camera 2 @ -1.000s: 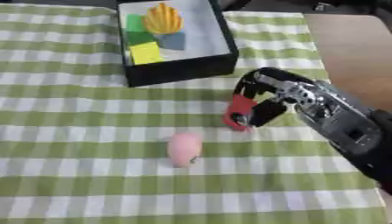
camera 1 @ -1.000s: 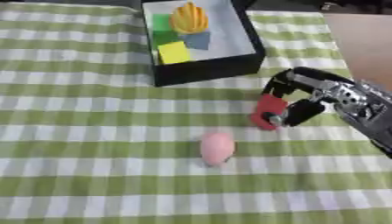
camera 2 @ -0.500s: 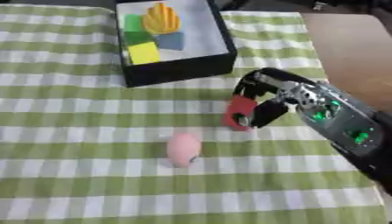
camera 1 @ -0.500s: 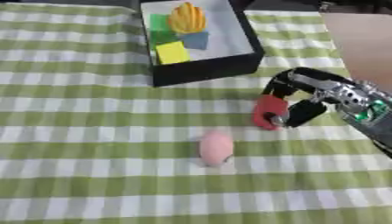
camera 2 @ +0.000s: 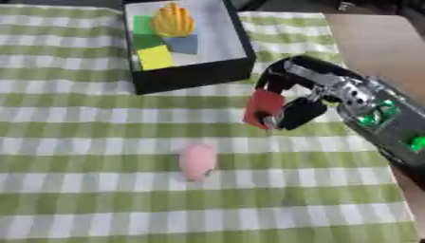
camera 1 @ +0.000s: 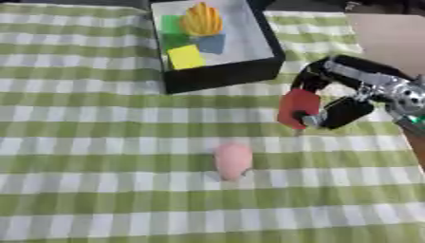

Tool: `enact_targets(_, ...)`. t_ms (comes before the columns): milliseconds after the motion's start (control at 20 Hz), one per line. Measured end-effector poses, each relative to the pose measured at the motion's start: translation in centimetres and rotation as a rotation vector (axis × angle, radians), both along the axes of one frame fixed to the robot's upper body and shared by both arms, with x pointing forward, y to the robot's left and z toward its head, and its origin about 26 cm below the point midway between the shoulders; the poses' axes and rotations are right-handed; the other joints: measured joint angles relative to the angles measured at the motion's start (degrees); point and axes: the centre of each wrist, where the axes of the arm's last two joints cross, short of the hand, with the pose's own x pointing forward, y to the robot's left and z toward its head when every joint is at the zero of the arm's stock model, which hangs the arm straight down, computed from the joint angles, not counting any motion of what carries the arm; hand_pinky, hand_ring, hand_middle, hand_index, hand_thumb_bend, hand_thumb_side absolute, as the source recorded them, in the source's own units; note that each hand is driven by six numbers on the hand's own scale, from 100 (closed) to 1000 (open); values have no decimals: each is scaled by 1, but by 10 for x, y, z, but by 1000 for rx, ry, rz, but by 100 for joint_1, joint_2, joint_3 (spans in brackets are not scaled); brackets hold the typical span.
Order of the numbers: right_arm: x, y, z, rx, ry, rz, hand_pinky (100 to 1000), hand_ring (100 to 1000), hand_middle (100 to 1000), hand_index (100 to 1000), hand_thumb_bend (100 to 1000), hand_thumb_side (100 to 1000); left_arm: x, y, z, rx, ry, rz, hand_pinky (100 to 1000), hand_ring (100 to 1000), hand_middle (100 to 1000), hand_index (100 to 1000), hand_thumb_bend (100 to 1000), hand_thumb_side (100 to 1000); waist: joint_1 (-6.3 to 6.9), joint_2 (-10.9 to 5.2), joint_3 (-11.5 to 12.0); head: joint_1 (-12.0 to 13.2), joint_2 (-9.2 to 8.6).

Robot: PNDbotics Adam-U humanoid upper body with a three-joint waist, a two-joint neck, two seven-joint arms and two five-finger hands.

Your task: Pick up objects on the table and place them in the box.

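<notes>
A green-and-white checked cloth [camera 1: 99, 142] covers the table in front of me, lying a little askew, and past its right edge I can see a plain brown surface [camera 1: 386, 35] running up toward the far corner. Along the far edge there is only a dark strip of the room that I cannot make out. I can read no writing, brand or label on anything here. My right hand [camera 2: 303, 102] reaches in from the right, and its fingers and thumb are curled round a small red object [camera 1: 297, 107], pinching it between them; the piece stands roughly upright in my hold, toward the right side of the cloth and just in front of the box's near right corner. It hangs clear above the cloth. The black box [camera 1: 224, 76] sits at the far side of the cloth, open on top with a pale floor, and inside it lie a yellow ridged thing [camera 1: 202, 20], a green block [camera 1: 172, 23], a blue block [camera 1: 211, 43] and a yellow block [camera 1: 185, 57], all crowded toward its left half. A pink rounded object [camera 1: 233, 160] rests on the cloth nearer to me, well apart from my hand and to its left. My left hand shows in neither view.
</notes>
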Motion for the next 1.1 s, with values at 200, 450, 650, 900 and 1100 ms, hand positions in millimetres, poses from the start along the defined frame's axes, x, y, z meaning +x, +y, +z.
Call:
enact_targets(200,-2,-1,19,5,-73,31,801,655,481,660,117,100,0,0,0,1,0,-1,850,814,809,814,100,757,0,0,3,11,1)
enact_targets(450,-3,8,55,29,-173,72,803,652,479,658,100,100,0,0,0,1,-2,-2,849,814,808,813,100,752,0,-7,80,8,1)
enact_targets(650,-2,23,87,49,-237,89,806,655,479,658,102,100,1,-1,2,2,-8,-5,848,814,807,814,100,747,-2,-8,240,-41,1)
enact_targets(900,31,39,109,87,-283,69,808,657,480,660,100,100,3,-4,9,10,-33,-26,846,813,807,815,100,734,-2,-64,443,-161,-1)
enact_targets(1100,70,51,110,83,-291,51,810,661,484,662,126,100,4,-9,18,26,-67,-55,844,813,807,815,104,717,-3,-66,596,-282,-4)
